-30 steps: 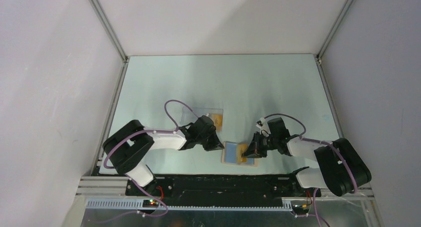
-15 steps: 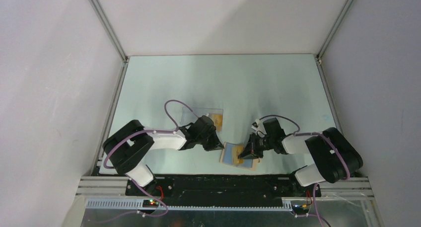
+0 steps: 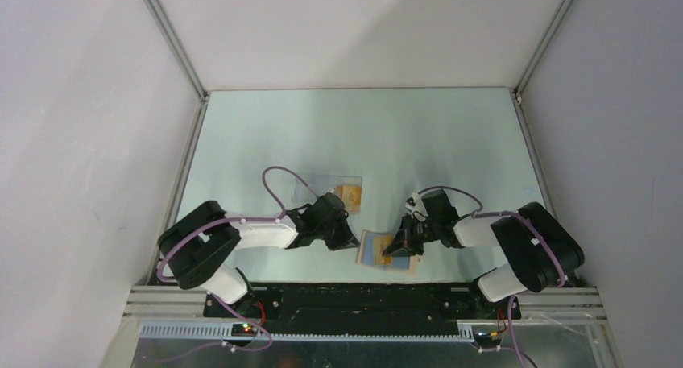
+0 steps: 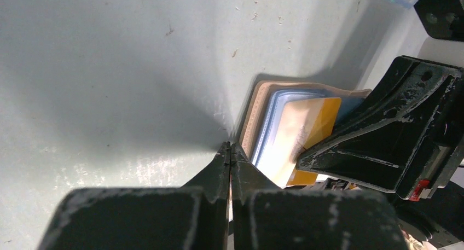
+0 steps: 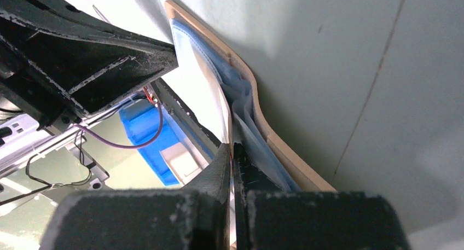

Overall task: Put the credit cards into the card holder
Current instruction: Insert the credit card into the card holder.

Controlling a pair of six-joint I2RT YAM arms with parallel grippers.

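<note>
Since a second ago the right arm has shifted to the left, and the right gripper [image 3: 398, 246] has slid a little toward 9 o'clock over the holder [image 3: 370, 254]. The holder has turned slightly out of square. The left gripper [image 3: 348, 241] has eased a touch toward 8 o'clock, and its cable loop sits further left.

The holder lies open near the 6 o'clock edge of the worktop [image 3: 451, 142], between the two grippers: left at its 9 o'clock, right at its 3 o'clock. From above, the grippers cover much of it and the card [image 3: 387, 260] is only a small orange patch.

The left wrist view shows more. The left gripper's jaws are pressed together with nothing between them, their tips on the worktop just beside the holder's tan edge. The card lies on the blue lining, its far corner hidden under the right gripper.

The right wrist view shows the right gripper's jaws together on the card's thin edge, which rises from between them along the lining. The card's face and colour cannot be made out there.

The top view shows the clear box [image 3: 326, 183] at the holder's 11 o'clock, with another card [image 3: 351, 195] in it.
</note>
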